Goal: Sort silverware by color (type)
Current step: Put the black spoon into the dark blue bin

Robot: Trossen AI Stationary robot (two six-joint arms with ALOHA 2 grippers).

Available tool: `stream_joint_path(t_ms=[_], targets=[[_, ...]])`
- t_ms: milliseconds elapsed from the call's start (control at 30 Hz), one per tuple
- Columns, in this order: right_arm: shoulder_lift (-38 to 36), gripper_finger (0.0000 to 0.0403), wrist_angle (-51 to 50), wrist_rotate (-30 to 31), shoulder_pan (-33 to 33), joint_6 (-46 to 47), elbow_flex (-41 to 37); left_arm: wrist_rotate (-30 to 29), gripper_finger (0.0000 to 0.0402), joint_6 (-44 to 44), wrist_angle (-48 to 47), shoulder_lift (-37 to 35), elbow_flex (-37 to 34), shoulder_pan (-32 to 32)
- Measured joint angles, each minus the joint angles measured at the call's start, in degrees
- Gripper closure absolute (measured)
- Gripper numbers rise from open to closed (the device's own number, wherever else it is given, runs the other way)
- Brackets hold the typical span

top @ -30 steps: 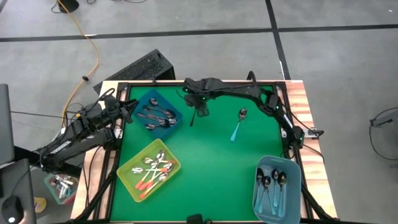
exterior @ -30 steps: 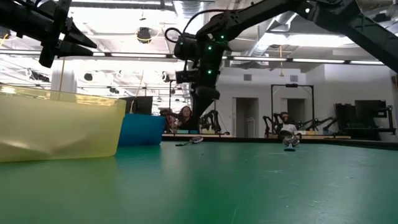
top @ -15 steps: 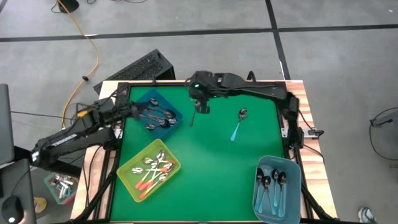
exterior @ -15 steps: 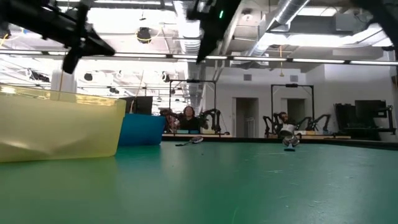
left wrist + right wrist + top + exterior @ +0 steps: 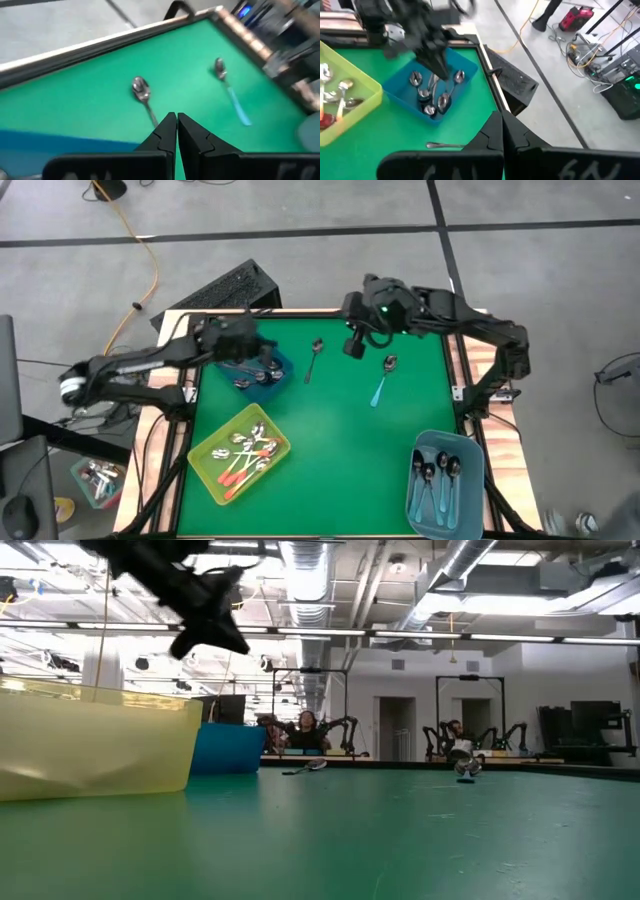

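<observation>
My left gripper (image 5: pixel 263 352) hovers shut and empty above the dark blue bin (image 5: pixel 283 376), which holds dark grey spoons (image 5: pixel 431 95). My right gripper (image 5: pixel 354 347) hangs shut and empty high over the far middle of the green mat. Between them a dark grey spoon (image 5: pixel 313 360) lies flat on the mat, also seen in the left wrist view (image 5: pixel 142 92). A teal-handled spoon (image 5: pixel 382 381) lies flat to its right. Orange-handled spoons (image 5: pixel 243 461) sit in the yellow bin (image 5: pixel 205 463). Teal-handled spoons (image 5: pixel 438 480) sit in the light blue bin (image 5: pixel 470 485).
A raised black frame (image 5: pixel 330 311) edges the green mat, with wooden table borders outside it. The mat's middle and near middle (image 5: pixel 340 450) are bare. In the low view the yellow bin (image 5: pixel 95 745) stands close at the left. A black case (image 5: pixel 225 288) lies on the floor behind the table.
My right gripper has risen from just above the dark grey spoon and gone toward the table's right edge, leaving the low view. The spoon stays flat on the mat. My left gripper has swung from the table's left edge rightward to above the dark blue bin.
</observation>
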Motion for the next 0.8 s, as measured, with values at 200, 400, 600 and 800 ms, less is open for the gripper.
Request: stream_joint_path(t_ms=[200, 400, 600, 800], targets=[[-1.0, 0.0399, -0.2, 0.2, 1.1, 0.5, 0.0, -4.7, 0.0401, 6.5, -8.9, 17.2, 15.4, -1.2], [-1.0, 0.0399, -1.9, 0.2, 1.3, 0.5, -0.1, -5.1, 0.0401, 10.1, -13.5, 34.2, 29.1, -1.5], [-0.9, 0.0398, -3.6, 0.1, 1.2, 0.5, -0.1, -4.8, 0.0399, 13.6, -16.6, 47.5, 38.0, -2.2], [-1.2, 0.0398, -5.8, 0.1, 1.2, 0.4, -0.1, -7.6, 0.0376, 19.5, -18.7, 50.9, 42.3, -3.8]])
